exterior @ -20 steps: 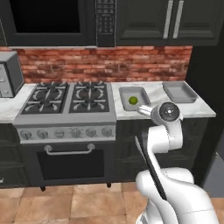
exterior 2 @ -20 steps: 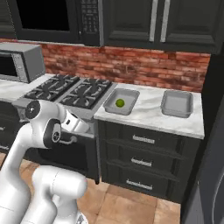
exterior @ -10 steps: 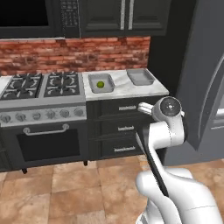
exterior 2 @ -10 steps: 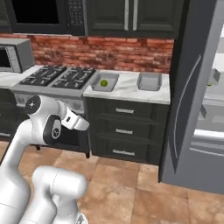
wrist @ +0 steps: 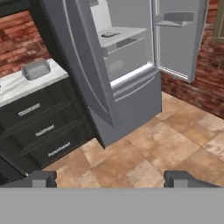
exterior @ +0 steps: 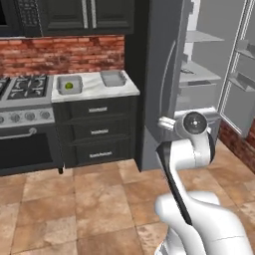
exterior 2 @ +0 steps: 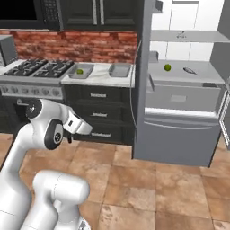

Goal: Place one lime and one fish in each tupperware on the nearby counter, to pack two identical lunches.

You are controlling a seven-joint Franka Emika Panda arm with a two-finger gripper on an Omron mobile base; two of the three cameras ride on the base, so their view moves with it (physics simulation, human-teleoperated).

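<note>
Two grey tupperware trays sit on the marble counter (exterior: pixel 94 89). The left tupperware (exterior: pixel 69 84) holds a lime (exterior: pixel 68 85); the right tupperware (exterior: pixel 113 78) looks empty. Both trays appear in the right base view, the left tupperware (exterior 2: pixel 81 71) with its lime (exterior 2: pixel 80 71) and the right tupperware (exterior 2: pixel 119 69). Inside the open fridge, another lime (exterior 2: pixel 167 67) and a fish (exterior 2: pixel 190 70) lie on a shelf. My gripper (wrist: pixel 111 178) hangs open over the tiled floor, far from all of them, with nothing between its fingertips (wrist: pixel 41 178).
The fridge (exterior 2: pixel 179 112) stands right of the counter with both doors (wrist: pixel 179 39) swung open. Black drawers (exterior: pixel 97 129) run under the counter, and the stove (exterior: pixel 25 89) is to their left. Open tiled floor (wrist: pixel 144 148) lies before the fridge.
The base has swung right, so the views now take in the open fridge as well as the stove. The trays and lime have not moved. The gripper stays open.
</note>
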